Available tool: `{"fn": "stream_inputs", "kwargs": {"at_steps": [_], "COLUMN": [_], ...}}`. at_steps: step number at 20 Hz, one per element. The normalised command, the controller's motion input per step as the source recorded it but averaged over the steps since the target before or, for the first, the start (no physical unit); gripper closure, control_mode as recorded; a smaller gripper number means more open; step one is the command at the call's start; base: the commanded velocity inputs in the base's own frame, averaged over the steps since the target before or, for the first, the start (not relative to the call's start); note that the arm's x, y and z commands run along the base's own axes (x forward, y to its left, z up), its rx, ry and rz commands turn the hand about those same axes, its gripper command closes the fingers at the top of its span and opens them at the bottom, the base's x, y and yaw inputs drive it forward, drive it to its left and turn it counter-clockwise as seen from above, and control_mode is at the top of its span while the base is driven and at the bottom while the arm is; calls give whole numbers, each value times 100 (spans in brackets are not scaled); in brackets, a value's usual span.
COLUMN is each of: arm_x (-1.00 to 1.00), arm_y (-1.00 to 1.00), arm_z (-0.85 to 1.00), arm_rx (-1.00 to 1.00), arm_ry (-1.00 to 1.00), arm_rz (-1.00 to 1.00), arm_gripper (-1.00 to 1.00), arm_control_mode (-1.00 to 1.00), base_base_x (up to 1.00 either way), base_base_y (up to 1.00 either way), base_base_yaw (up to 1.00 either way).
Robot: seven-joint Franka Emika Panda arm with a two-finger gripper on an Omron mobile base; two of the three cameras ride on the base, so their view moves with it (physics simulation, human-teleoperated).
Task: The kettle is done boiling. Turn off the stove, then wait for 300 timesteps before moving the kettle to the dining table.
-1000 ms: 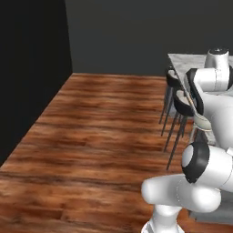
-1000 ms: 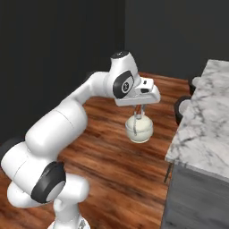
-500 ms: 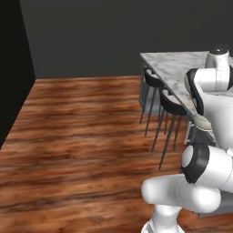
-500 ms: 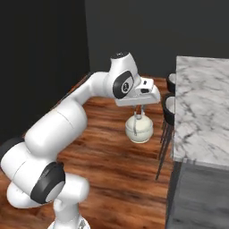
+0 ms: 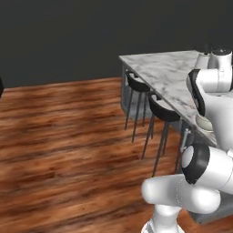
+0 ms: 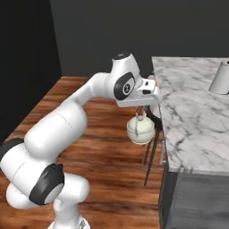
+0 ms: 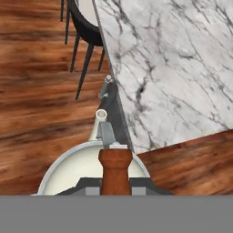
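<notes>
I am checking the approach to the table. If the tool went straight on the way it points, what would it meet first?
Apart from the kettle it holds, probably the wooden floor, just beside the dining table edge; depth is unclear.

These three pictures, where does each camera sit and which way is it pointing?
Left base view: rides behind the arm on its left, looks forward and down at the floor, the stools and the dining table; the white arm rises at lower right.
Right base view: behind on the right, same scene; the arm reaches from lower left, the gripper shut on the kettle beside the table's edge.
Hand view: on the hand, looking straight down past the kettle's wooden handle.
All three share the table; right base and hand views share the kettle.
</notes>
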Motion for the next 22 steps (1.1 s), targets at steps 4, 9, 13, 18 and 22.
{"fn": "stream_inputs", "kwargs": {"at_steps": [4,9,13,18,22], "arm_x": [0,0,0,0,0], "arm_y": [0,0,0,0,0], "arm_z": [0,0,0,0,0], "arm_rx": [0,0,0,0,0], "arm_ry": [0,0,0,0,0], "arm_rz": [0,0,0,0,0], "arm_gripper": [100,100,100,100,100], "arm_control_mode": [100,100,100,100,100], "base_base_x": [61,59,56,47,39], "base_base_y": [40,41,32,17,9], "base_base_yaw": [-30,-30,-29,-28,-26]}}
